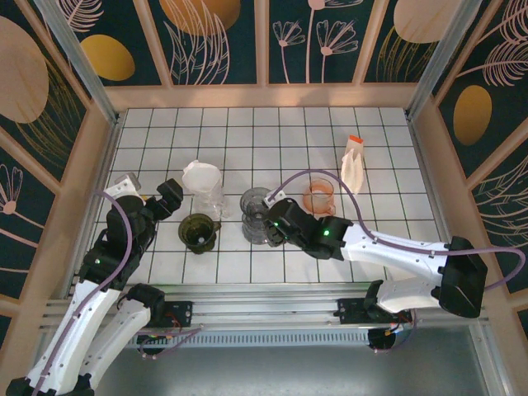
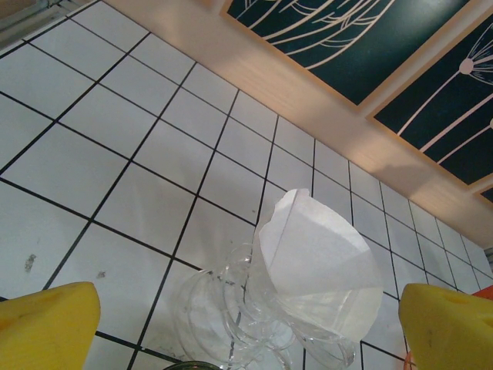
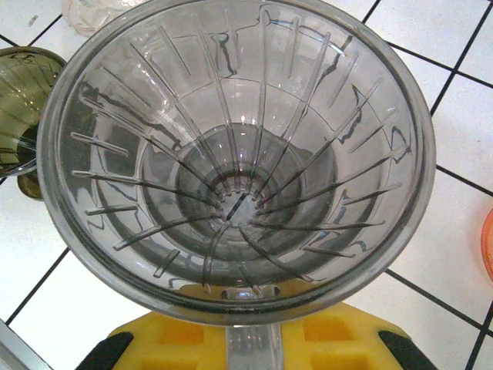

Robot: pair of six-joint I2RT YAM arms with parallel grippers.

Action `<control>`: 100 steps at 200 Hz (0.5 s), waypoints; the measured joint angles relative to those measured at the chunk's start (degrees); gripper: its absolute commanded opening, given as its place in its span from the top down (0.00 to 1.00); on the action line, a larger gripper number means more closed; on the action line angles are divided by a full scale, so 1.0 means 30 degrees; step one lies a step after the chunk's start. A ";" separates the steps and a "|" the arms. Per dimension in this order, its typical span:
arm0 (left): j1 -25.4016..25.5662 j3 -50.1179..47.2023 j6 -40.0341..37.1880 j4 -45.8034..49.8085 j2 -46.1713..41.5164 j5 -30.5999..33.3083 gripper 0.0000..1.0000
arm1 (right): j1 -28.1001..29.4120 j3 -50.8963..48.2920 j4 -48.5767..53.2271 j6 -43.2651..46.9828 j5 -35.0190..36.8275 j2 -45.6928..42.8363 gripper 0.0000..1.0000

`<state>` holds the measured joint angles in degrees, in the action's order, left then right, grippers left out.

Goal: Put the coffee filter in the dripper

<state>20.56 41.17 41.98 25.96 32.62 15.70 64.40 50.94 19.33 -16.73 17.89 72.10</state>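
Yellow-padded L gripper point(image 2: 248, 324) is spread wide, empty; white filter point(image 2: 320, 266) is seen straight ahead, point-down in a clear glass holder point(image 2: 208, 316), nearer the L arm. To the right, grey dripper point(image 3: 239, 177) is clamped by its handle in R gripper point(image 3: 250, 343).

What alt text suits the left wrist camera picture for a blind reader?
A white paper coffee filter rests on clear glassware on a white tiled table. The left gripper, open wide, frames it with yellow fingers.

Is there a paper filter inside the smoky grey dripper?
No, the grey dripper is empty, its ribbed wall bare down to the centre hole.
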 measured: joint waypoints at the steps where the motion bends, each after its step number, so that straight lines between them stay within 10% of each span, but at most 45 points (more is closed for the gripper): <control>1: 0.0000 0.0000 0.0000 0.0000 0.0000 0.0000 0.01 | 0.0007 0.0000 0.0000 0.0000 0.0029 0.0022 0.82; 50: 0.0000 -0.0117 0.0000 0.0000 0.0000 -0.0007 0.01 | 0.0452 0.0000 0.0153 -0.0131 0.0262 0.0328 0.74; 100: 0.0000 -0.0124 0.0000 0.0000 0.0015 -0.0015 0.01 | 0.0750 0.0000 0.0554 -0.0532 0.0903 0.0372 0.43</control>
<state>20.56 40.80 41.98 25.96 32.67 15.66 66.65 50.94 20.99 -18.33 20.60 73.21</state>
